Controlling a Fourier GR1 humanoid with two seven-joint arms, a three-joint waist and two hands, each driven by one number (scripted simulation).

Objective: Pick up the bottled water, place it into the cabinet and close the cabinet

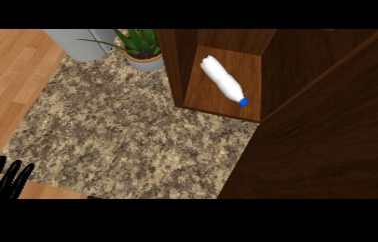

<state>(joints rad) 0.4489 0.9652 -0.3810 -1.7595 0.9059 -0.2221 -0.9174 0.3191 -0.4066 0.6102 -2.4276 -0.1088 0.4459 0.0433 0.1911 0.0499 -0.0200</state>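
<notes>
Down at the far left edge, the left hand [10,177] rests at the corner of the counter, its dark fingers straight and spread apart, pointing up, holding nothing. Beside it runs a strip of wooden floor [22,66], then the speckled stone counter [125,131]. At the back sits a grey container [77,43], and just to its right a potted plant [142,48], leaves fanning out, right up against the cabinet [181,61] wall. Inside the cabinet is the bottled water [223,80], lying on its side on the wooden shelf, blue cap [242,102] pointing toward the shelf's front edge. Further right, the dark cabinet door [317,136] stands wide open, filling that side of the view.
</notes>
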